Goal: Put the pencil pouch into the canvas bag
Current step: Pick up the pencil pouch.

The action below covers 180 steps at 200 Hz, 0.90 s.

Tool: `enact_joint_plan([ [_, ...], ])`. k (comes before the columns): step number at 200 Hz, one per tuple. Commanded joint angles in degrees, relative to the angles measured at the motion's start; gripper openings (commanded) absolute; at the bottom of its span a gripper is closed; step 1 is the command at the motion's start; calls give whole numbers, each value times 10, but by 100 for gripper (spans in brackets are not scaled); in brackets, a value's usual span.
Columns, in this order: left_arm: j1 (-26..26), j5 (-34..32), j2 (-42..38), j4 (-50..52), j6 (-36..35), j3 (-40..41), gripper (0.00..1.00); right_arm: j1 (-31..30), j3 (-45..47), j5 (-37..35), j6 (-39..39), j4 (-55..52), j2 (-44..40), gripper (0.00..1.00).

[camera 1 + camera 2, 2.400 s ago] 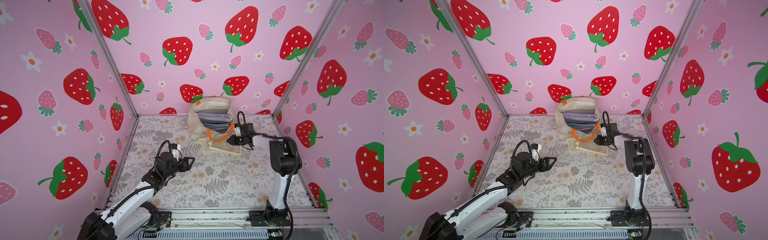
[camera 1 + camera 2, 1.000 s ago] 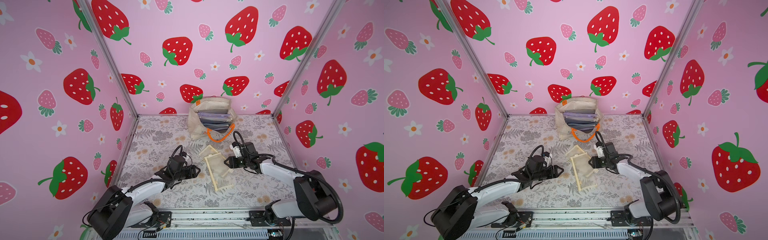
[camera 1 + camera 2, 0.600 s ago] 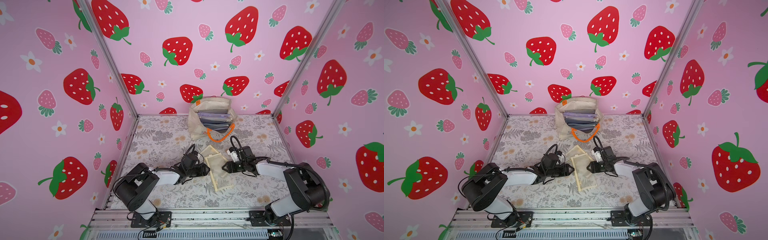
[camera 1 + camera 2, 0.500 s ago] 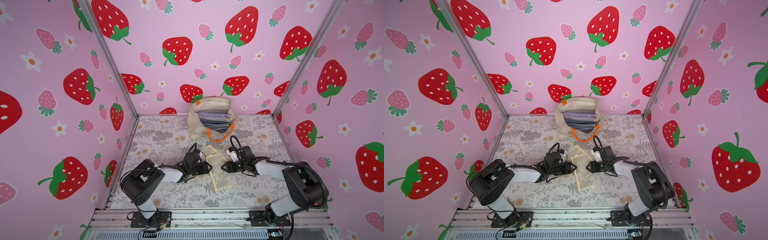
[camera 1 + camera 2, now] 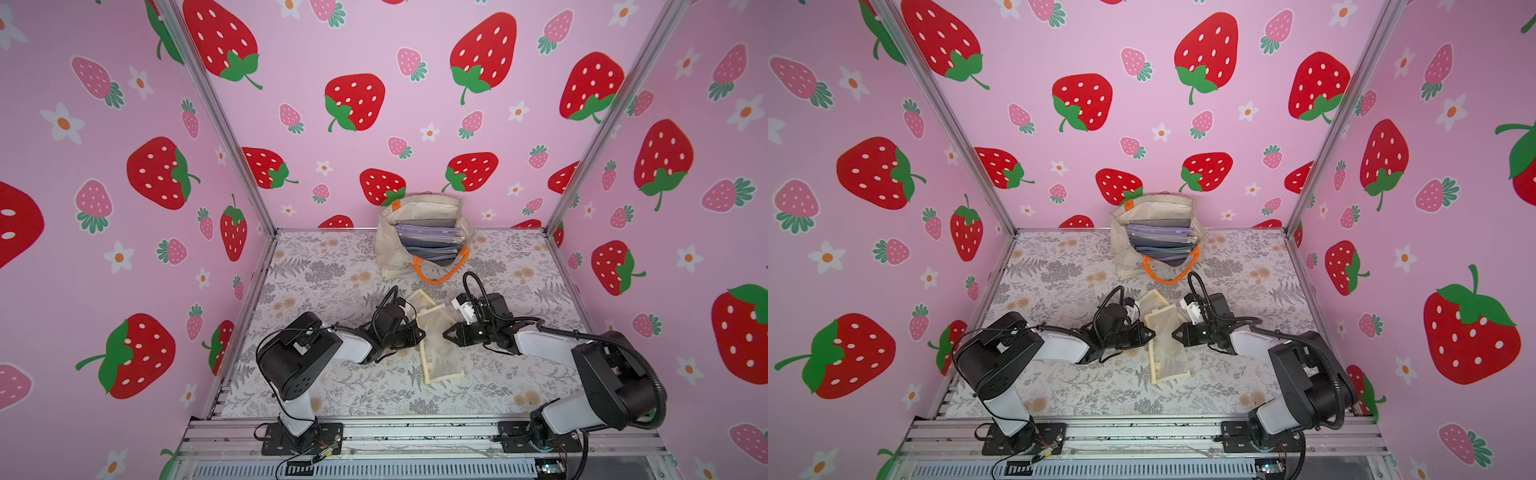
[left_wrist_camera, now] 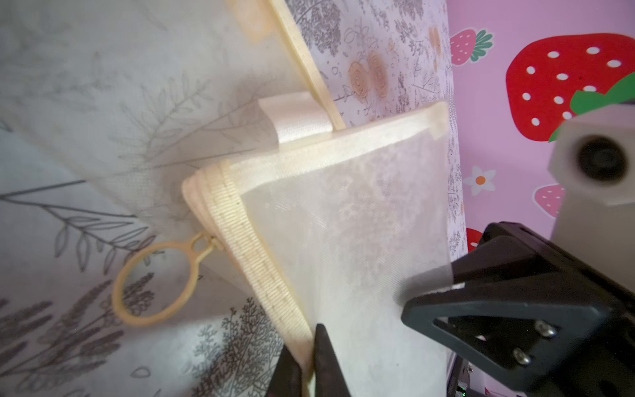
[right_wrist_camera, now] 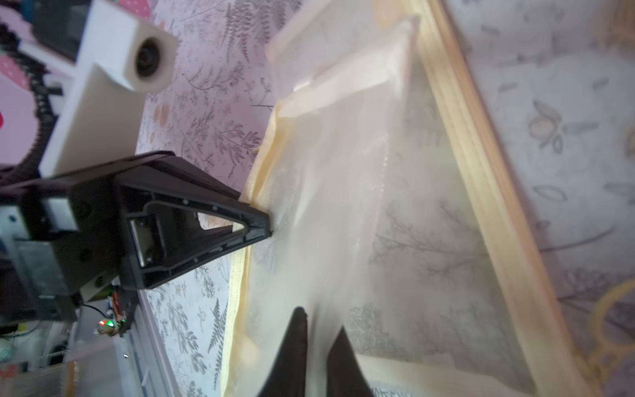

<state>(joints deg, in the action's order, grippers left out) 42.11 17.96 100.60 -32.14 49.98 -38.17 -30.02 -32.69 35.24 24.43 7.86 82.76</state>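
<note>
Pink strawberry walls (image 5: 374,62) box in a floral cloth (image 5: 332,386). At the back the bag (image 5: 390,253) stands open, an orange handle drooping over its front. The pouch (image 5: 440,353), a cream mesh one, lies near the middle of the cloth, just in front of the bag and outside it.

Both arms reach in low from the front rail, forearms stretched almost flat, tips facing each other across the pouch. In the left wrist view the left gripper (image 6: 307,364) is clenched on the pouch's woven edge, near its ring pull (image 6: 151,282). In the right wrist view the right gripper (image 7: 318,343) is pinched onto the mesh at the opposite side.
</note>
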Motion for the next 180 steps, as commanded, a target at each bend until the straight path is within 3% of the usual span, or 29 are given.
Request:
enact_joint_plan([
  [1, 4, 16, -40, -2, -12, 8, 18, -9, -5, 18, -7, 2, -53, 0],
  [30, 6, 10, -115, 38, -35, 23, 36, -11, -20, 6, -36, -61, -118, 0],
  [62, 6, -7, -204, 120, -68, 29, 69, -11, -51, -8, -72, -131, -169, 0],
  [90, 4, -23, -262, 183, -95, 31, 87, -11, -84, -11, -100, -171, -187, 0],
  [126, -4, -33, -304, 225, -107, 42, 93, -11, -141, -2, -144, -223, -188, 0],
  [180, -46, -49, -373, 270, -103, 90, 93, -9, -314, -78, -280, -364, -161, 0],
])
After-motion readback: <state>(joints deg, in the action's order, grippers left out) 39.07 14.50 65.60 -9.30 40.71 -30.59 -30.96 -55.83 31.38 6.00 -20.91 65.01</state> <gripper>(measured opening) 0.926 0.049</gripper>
